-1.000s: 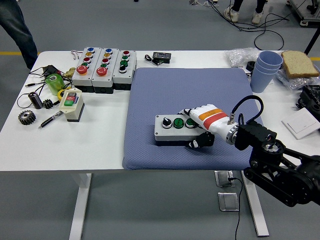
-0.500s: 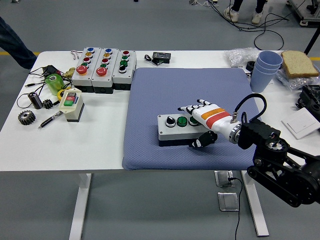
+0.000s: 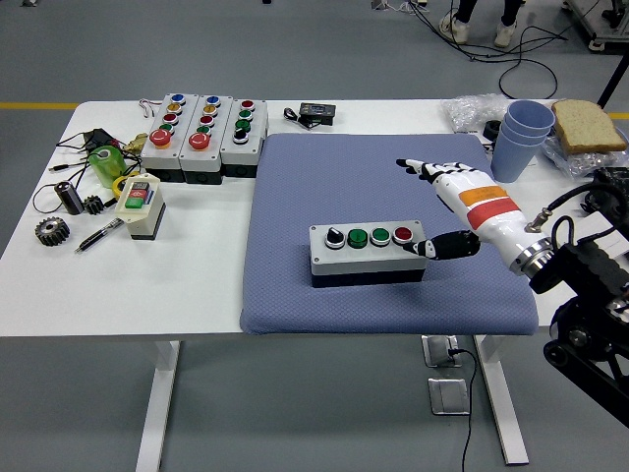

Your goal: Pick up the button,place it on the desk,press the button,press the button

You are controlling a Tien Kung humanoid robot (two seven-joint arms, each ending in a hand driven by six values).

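From the head view, a grey button box sits in the middle of the frame on a blue-grey mat that covers the centre and right of the white worktop. Its top carries a black selector knob, two green buttons and a red button in a row from left to right.

The right robot hand comes in from the lower right, white with an orange band, and is spread flat with the fingers pointing toward the upper left, above the mat and clear of the box. Its dark thumb points left, just beside the box's right end; whether it touches the box cannot be told. The hand holds nothing.

At the upper left stand three more grey button boxes side by side, with a small cream switch box below them. At the upper right are stacked blue cups and a slice of bread.
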